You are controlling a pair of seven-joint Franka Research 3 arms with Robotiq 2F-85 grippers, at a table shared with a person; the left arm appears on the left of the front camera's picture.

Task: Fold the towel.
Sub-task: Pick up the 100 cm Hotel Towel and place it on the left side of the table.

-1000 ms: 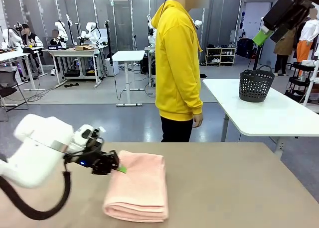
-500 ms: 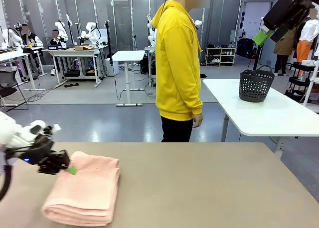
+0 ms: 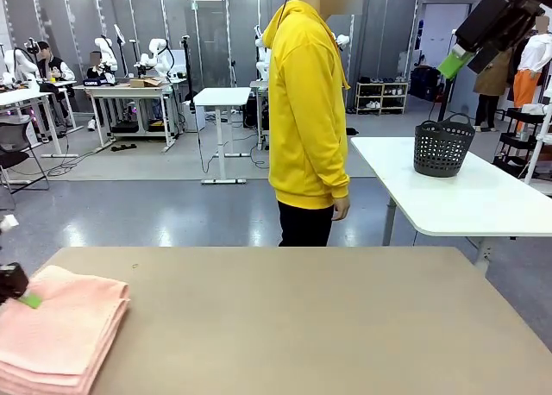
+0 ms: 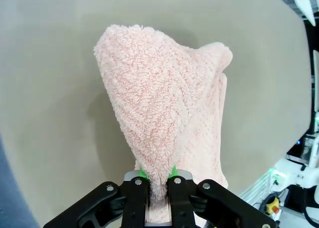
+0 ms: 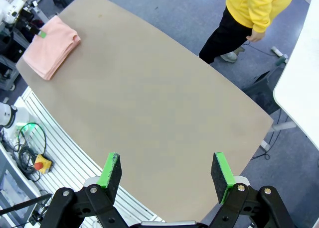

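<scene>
The folded salmon-pink towel (image 3: 60, 330) lies at the tan table's (image 3: 302, 326) near left corner, partly cut off by the picture's edge. My left gripper (image 3: 24, 296) sits at its top left edge. In the left wrist view that gripper (image 4: 158, 177) is shut on a bunched edge of the towel (image 4: 164, 108), which spreads away from the fingers over the table. My right gripper (image 5: 167, 168) hangs high above the table, open and holding nothing. From there the towel (image 5: 52, 43) shows far off at the table's corner. The front view has the right gripper (image 3: 457, 57) at the top right.
A person in a yellow hoodie (image 3: 306, 110) stands at the far side of the table, hands down. A white table behind on the right carries a black basket (image 3: 442, 145). The tan table (image 5: 149, 103) stretches bare to the right of the towel.
My left gripper has pulled the towel leftward across the table, from left of centre to the left corner. The right gripper has stayed still.
</scene>
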